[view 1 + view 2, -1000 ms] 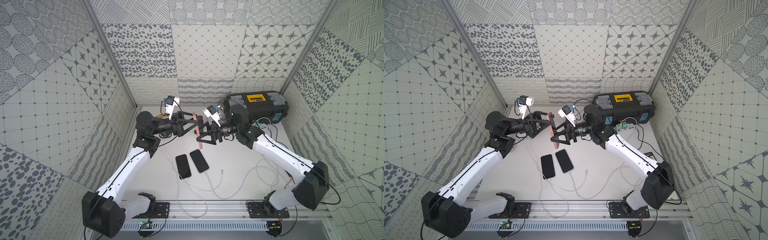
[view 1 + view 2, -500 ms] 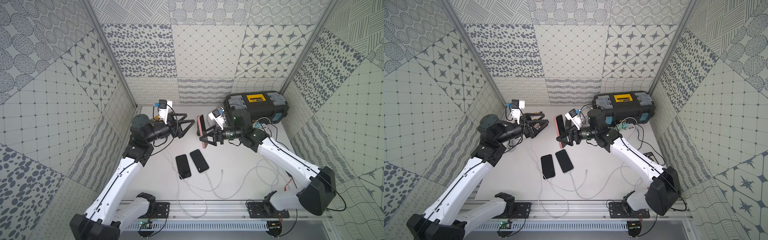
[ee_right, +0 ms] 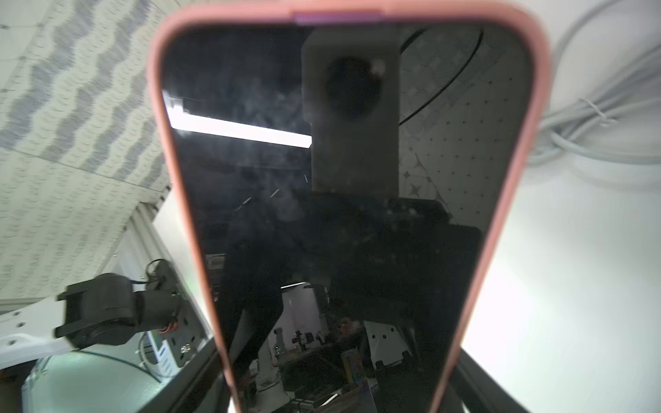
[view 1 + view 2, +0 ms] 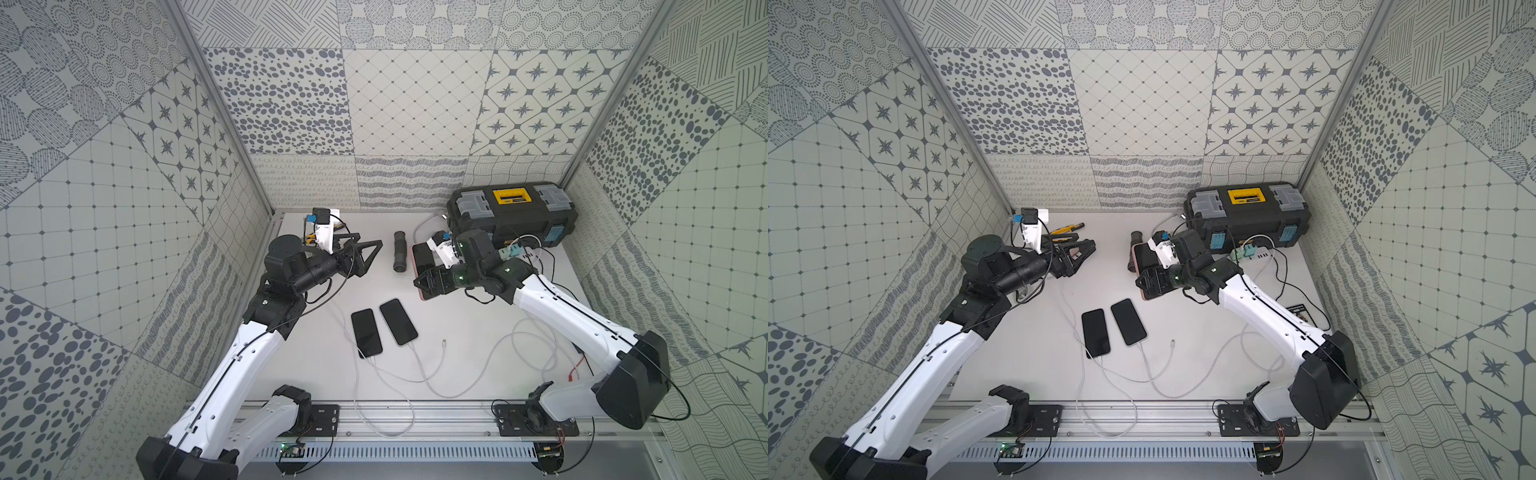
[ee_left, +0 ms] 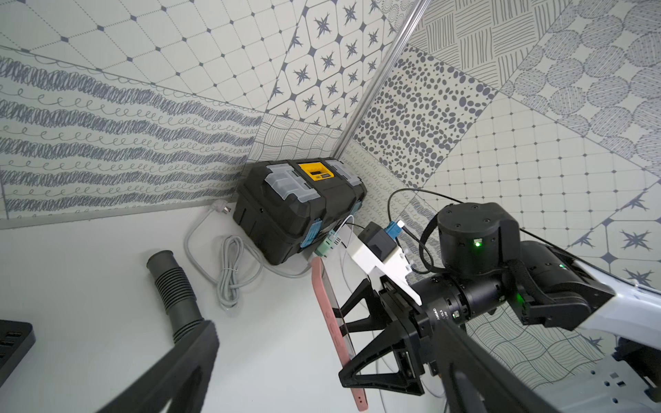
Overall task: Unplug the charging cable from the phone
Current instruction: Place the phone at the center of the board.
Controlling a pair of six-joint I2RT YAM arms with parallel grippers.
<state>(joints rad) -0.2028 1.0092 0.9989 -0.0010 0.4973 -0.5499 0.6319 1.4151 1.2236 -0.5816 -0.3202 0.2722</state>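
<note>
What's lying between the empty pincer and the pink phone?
A dark ribbed tube sits between the left pincer and the pink phone; a top view shows it.

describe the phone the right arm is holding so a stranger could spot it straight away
Find the black toolbox in the far right corner. Just in front of it, the right end effector grips a phone. Unlike the two black phones lying flat in the middle, it has a pink case.

Rear blocked: hose (image 4: pixel 400 257), toolbox (image 4: pixel 513 214); cables (image 4: pixel 443 351) across ctr.
</note>
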